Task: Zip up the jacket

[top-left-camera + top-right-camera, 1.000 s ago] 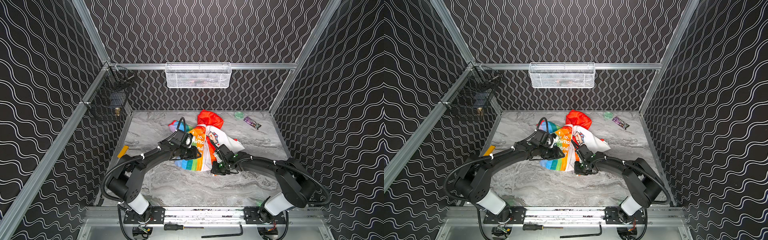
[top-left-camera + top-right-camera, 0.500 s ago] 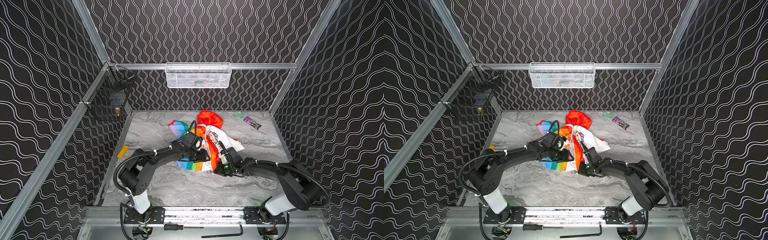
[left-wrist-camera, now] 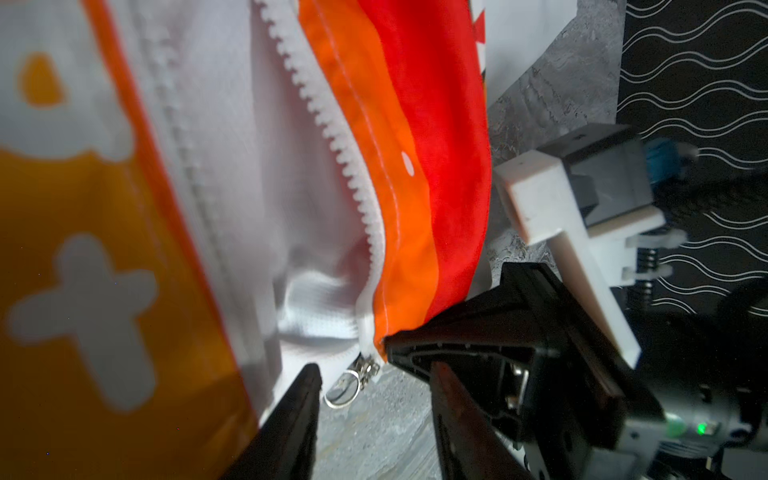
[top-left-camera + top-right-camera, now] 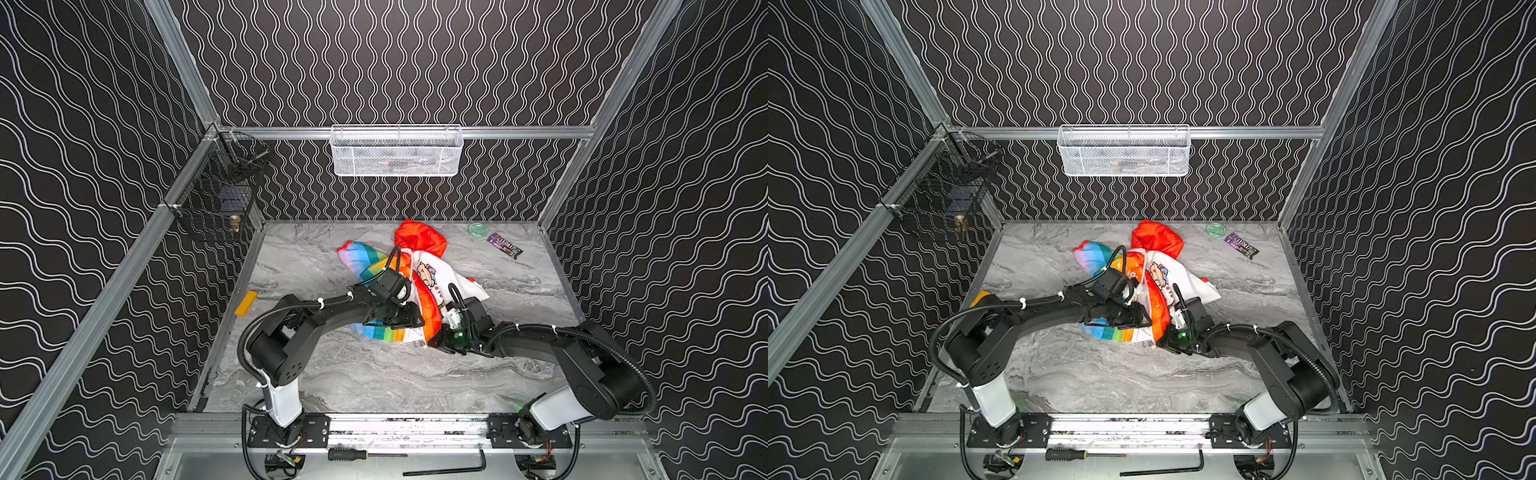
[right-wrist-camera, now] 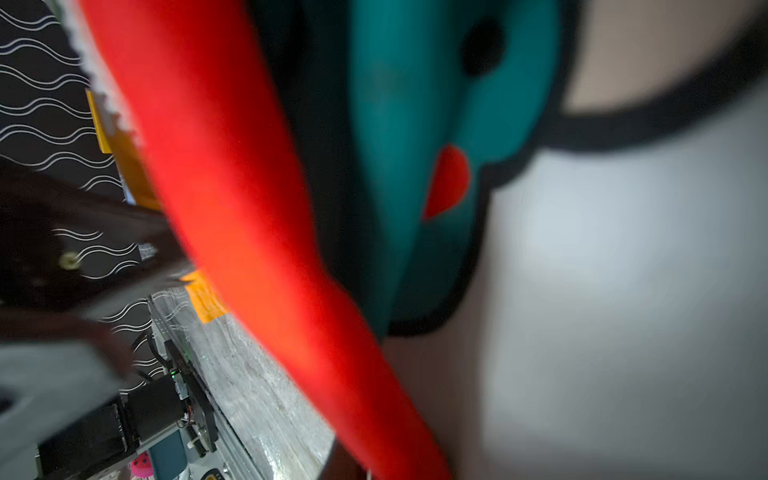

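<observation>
**Fig.** Bimanual cell, both arms at the zip's lower end. The jacket (image 4: 432,276) lies crumpled on the grey marble bench (image 4: 374,382), about mid-width and nearer the rear wall. Its red hood (image 4: 419,237) points twd the rear, w/ the rainbow-striped part (image 4: 361,259) on the L and the white cartoon-print part on the R.

The front is open. In the L wrist view two white rows of zip teeth (image 3: 332,137) stand apart even at the hem, where the metal slider (image 3: 366,370) sits on the R row w/ its pull ring (image 3: 343,390).

- **L pincer** (image 4: 419,322): released, fingers (image 3: 299,407) apart on either side of slider & ring. Contact w/ the ring cannot be told.
- **R pincer** (image 4: 433,341): clenched on the hem corner of the jacket's red-orange panel, just beside the slider.

The R wrist view is blurred, showing mostly red & white fabric & teal print close up.

Elsewhere:
- An orange block (image 4: 246,303) lies near the L bench edge.
- A green lid (image 4: 478,229) & a purple wrapper (image 4: 504,245) lie at the rear R, well apart from the jacket.
- A white wire basket (image 4: 397,160) hangs on the rear rail, and a black wire basket (image 4: 212,208) on the L rail.
</observation>
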Action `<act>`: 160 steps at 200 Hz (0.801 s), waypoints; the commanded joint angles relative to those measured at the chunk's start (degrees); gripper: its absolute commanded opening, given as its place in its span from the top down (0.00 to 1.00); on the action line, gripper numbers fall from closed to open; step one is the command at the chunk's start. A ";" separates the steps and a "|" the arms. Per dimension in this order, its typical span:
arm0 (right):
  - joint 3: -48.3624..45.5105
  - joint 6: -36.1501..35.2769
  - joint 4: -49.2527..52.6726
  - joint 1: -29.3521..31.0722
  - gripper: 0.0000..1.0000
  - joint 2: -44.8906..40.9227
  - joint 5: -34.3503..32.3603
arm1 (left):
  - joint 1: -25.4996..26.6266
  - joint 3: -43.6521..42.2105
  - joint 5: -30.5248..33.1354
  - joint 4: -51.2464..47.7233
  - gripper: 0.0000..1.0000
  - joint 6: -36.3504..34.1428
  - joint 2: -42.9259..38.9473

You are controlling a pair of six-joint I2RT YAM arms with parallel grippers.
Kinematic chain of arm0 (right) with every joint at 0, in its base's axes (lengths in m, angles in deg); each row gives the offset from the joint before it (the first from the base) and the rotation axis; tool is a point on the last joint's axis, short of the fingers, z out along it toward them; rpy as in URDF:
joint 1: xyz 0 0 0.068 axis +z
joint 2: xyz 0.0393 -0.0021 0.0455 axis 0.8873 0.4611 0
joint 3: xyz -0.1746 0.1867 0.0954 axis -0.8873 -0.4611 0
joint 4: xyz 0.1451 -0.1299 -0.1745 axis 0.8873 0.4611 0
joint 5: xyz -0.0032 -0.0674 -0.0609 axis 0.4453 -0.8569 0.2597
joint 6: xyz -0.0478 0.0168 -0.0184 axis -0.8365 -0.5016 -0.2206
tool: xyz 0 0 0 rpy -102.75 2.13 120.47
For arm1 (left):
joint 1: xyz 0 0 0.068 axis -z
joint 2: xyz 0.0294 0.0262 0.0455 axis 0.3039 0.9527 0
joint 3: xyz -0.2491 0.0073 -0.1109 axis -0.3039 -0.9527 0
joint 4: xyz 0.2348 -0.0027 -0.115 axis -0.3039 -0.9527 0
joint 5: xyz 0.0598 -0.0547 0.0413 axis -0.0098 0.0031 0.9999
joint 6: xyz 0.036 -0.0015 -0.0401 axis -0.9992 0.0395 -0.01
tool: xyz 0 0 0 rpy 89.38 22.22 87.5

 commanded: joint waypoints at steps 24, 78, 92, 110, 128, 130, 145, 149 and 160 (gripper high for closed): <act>2.28 -0.22 5.99 -0.04 0.86 -3.45 -1.21 | 0.18 -6.11 6.79 -5.65 0.51 1.56 -8.78; 2.88 0.26 5.79 0.00 0.85 -3.52 -1.10 | 3.22 -20.44 7.53 4.47 0.43 18.00 -17.92; 2.50 0.65 4.98 -0.04 0.85 -3.18 -0.77 | 4.35 -21.94 8.26 7.75 0.42 21.03 -18.08; 1.95 1.17 4.24 0.04 0.85 -3.27 -0.49 | 4.89 -23.67 8.37 13.40 0.41 23.92 -17.37; 1.90 1.16 4.31 0.04 0.85 -3.65 -0.51 | 4.96 -26.04 7.88 20.99 0.40 26.76 -15.56; 1.97 1.18 4.38 -0.02 0.85 -3.67 -0.54 | 4.91 -26.26 7.81 21.65 0.39 27.01 -15.29; 2.17 0.80 4.99 0.04 0.84 -4.05 -0.73 | 4.92 -26.48 8.01 24.00 0.39 27.14 -13.35; 2.25 0.77 5.18 0.04 0.84 -4.16 -0.81 | 4.97 -26.35 8.12 23.96 0.39 26.81 -12.84; 2.32 0.66 5.37 0.04 0.84 -4.38 -1.04 | 4.81 -25.08 8.63 22.88 0.39 25.72 -11.49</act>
